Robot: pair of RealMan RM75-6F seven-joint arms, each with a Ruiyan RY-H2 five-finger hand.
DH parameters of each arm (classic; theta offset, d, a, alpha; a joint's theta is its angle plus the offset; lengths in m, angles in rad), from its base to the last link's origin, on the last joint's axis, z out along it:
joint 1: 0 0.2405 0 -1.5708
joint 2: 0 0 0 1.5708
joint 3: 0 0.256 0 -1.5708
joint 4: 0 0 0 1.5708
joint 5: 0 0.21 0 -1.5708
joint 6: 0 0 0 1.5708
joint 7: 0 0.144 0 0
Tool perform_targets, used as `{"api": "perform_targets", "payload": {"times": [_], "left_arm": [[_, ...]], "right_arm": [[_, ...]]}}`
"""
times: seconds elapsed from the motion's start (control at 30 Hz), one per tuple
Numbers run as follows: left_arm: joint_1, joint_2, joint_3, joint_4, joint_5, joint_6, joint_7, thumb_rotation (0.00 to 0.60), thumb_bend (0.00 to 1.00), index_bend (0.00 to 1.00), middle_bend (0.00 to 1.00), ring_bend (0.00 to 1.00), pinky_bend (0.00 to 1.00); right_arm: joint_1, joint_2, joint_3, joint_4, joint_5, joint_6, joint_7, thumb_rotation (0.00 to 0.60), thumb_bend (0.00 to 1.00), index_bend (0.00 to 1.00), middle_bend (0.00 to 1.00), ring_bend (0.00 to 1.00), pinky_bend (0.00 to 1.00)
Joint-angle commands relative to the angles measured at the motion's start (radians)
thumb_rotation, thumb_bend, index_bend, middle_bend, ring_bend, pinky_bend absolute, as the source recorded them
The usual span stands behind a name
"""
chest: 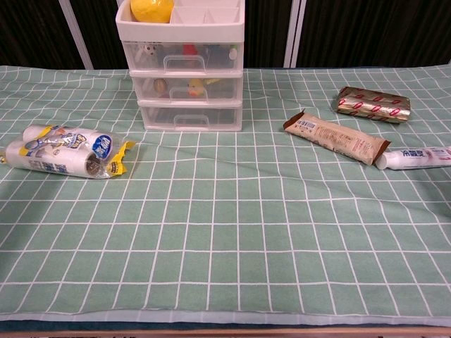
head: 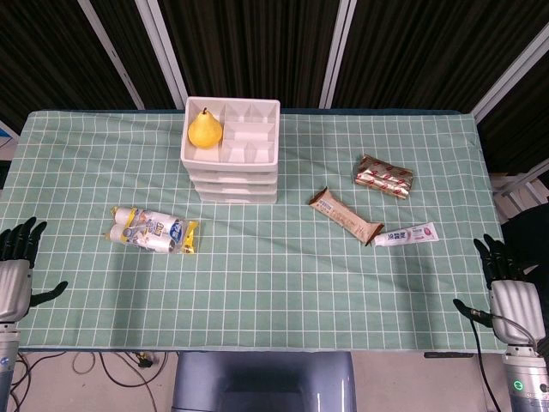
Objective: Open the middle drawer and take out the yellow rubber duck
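A white three-drawer unit [head: 232, 176] [chest: 189, 77] stands at the back middle of the table, all drawers closed. Through the clear front of the middle drawer [chest: 190, 88] a small yellow rubber duck [chest: 195, 88] shows, right of the handle. A yellow pear [head: 205, 130] [chest: 151, 10] lies in the top tray. My left hand [head: 17, 266] hovers above the table's front left edge, fingers spread and holding nothing. My right hand [head: 506, 287] hovers above the front right edge, also empty with fingers apart. Both are far from the drawers and neither appears in the chest view.
A pack of rolled items in clear wrap [head: 154, 230] [chest: 67, 151] lies left of the drawers. To the right lie a brown snack bar [head: 346, 215] [chest: 335, 137], a shiny brown packet [head: 385, 176] [chest: 372, 103] and a toothpaste tube [head: 405, 234] [chest: 416, 158].
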Motion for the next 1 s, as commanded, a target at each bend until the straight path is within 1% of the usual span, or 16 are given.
{"api": "perform_targets", "payload": {"times": [0.03,0.5,0.53,0.6,0.67,0.7,0.73,0.77,0.8,0.87,0.9,1.0], "left_arm": [[0.0,0.001,-0.001,0.0,-0.002,0.0,-0.001,0.6,0.0,0.0,0.0,0.0,0.01],[-0.009,0.003,-0.004,0.0,0.0,-0.013,-0.011,0.6,0.01,0.0,0.0,0.0,0.01],[-0.01,0.002,-0.005,-0.002,0.001,-0.014,-0.012,0.6,0.01,0.0,0.0,0.0,0.02],[-0.015,0.004,-0.009,-0.012,0.001,-0.018,-0.016,0.6,0.06,0.0,0.0,0.01,0.09],[-0.022,0.006,-0.014,-0.027,0.003,-0.022,-0.017,0.6,0.17,0.0,0.07,0.1,0.28],[-0.026,0.006,-0.019,-0.035,0.005,-0.022,-0.017,0.6,0.25,0.0,0.18,0.23,0.42],[-0.032,0.004,-0.026,-0.043,0.008,-0.021,-0.018,0.6,0.3,0.01,0.29,0.35,0.52],[-0.039,0.001,-0.034,-0.054,0.009,-0.022,-0.02,0.6,0.37,0.02,0.46,0.51,0.65],[-0.049,-0.004,-0.043,-0.07,0.007,-0.028,-0.026,0.6,0.42,0.03,0.6,0.65,0.75],[-0.079,-0.012,-0.067,-0.117,-0.019,-0.065,-0.039,0.6,0.46,0.05,0.74,0.78,0.84],[-0.093,-0.016,-0.079,-0.137,-0.038,-0.088,-0.042,0.6,0.48,0.06,0.79,0.82,0.89],[-0.147,-0.038,-0.122,-0.194,-0.12,-0.164,-0.044,0.6,0.52,0.07,0.88,0.9,0.97]], "right_arm": [[0.0,0.002,-0.001,-0.003,0.004,-0.004,0.0,0.6,0.0,0.0,0.0,0.0,0.22],[0.002,0.008,0.0,-0.015,0.027,-0.027,-0.003,0.6,0.01,0.0,0.0,0.0,0.22],[0.002,0.009,0.0,-0.016,0.028,-0.027,-0.003,0.6,0.01,0.0,0.0,0.0,0.22],[0.001,0.01,0.001,-0.019,0.031,-0.026,-0.004,0.6,0.01,0.0,0.0,0.0,0.22],[0.0,0.011,0.001,-0.022,0.033,-0.027,-0.003,0.6,0.01,0.0,0.0,0.0,0.22],[0.0,0.012,0.001,-0.023,0.033,-0.027,-0.002,0.6,0.01,0.0,0.0,0.0,0.22],[0.0,0.013,0.0,-0.024,0.033,-0.028,-0.001,0.6,0.01,0.0,0.0,0.0,0.22],[0.0,0.014,0.0,-0.025,0.034,-0.03,0.001,0.6,0.01,0.0,0.0,0.0,0.22],[0.001,0.014,0.0,-0.026,0.035,-0.032,0.002,0.6,0.01,0.0,0.0,0.0,0.22],[0.002,0.016,-0.001,-0.031,0.041,-0.041,0.003,0.6,0.01,0.0,0.0,0.0,0.22],[0.002,0.018,-0.001,-0.032,0.044,-0.044,0.003,0.6,0.01,0.0,0.0,0.0,0.22],[0.004,0.021,0.001,-0.036,0.051,-0.051,0.005,0.6,0.02,0.0,0.0,0.0,0.22]]}}
